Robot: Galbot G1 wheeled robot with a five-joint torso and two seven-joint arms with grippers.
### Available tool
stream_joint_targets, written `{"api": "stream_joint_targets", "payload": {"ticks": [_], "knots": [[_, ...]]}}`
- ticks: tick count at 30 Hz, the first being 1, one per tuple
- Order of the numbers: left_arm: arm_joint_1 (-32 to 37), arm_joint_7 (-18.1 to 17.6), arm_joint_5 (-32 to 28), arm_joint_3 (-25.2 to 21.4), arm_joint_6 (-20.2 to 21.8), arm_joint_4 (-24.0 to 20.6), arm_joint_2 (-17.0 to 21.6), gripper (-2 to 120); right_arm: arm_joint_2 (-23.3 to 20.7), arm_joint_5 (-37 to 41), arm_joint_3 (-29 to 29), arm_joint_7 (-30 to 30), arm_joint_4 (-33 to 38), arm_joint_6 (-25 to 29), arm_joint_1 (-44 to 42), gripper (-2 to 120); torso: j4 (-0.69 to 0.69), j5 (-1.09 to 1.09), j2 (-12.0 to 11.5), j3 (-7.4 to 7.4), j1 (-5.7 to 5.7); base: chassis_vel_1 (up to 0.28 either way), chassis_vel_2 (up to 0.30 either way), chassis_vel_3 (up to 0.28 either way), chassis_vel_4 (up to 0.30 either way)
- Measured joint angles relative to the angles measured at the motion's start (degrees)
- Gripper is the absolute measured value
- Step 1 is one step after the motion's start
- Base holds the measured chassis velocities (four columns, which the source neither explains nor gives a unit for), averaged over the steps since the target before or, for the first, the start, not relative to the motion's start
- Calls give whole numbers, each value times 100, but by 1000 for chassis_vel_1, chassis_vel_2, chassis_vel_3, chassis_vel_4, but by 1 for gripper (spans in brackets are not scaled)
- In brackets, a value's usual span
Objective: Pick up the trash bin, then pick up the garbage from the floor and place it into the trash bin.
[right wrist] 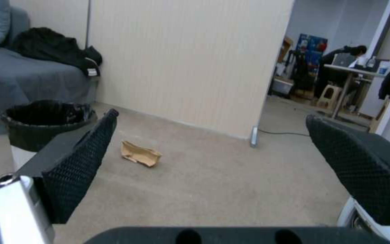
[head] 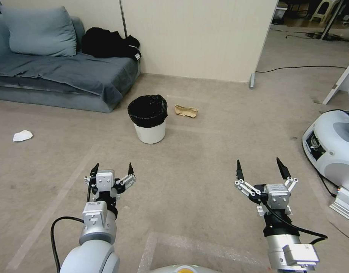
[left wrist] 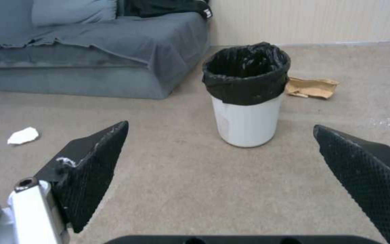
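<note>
**Both grippers spread and empty, bin not yet picked up**

Your left gripper (head: 112,168) hangs low in front of the robot with its fingers spread wide and nothing between them. In the left wrist view the trash bin (left wrist: 247,98) sits almost centred between the two black pads (left wrist: 93,166), well ahead of them. Your right gripper (head: 262,168) is held at about the same height on the other side, fingers likewise apart and empty.

The trash bin (head: 149,119) stands upright on the carpet (head: 205,151), its black liner (head: 148,110) folded over the rim, just off the corner of the grey sofa (head: 60,76). A crumpled tan paper bag (head: 186,110) lies beside the bin on its right, close to but apart from it. A white tissue wad (head: 22,135) lies well off to the left.

You look to be at the very first step: approaching the bin. Neither piece of garbage has been touched. The next move calls for closing the gap, since the bin seems beyond reach from here. Judging by the left wrist view's alignment, the left arm is the likelier one to take it. Mind the loose liner: a grip on plastic alone could slip, so aim for the rim or wall.
</note>
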Motion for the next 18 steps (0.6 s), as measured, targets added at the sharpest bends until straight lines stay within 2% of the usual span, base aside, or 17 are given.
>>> {"api": "stream_joint_targets", "payload": {"ticks": [8,18], "knots": [[-8,-6,23,-2,-2,27,-7,100,-2,-82,41,-66,-115,54,33,100,0,0,0,0,0,-84,85,74,-95],[-26,-17,41,4,-3,35,-8,100,-5,-88,47,-94,-122,82,34,100,-1,-2,0,1,0,-218,228,221,-229]]}}
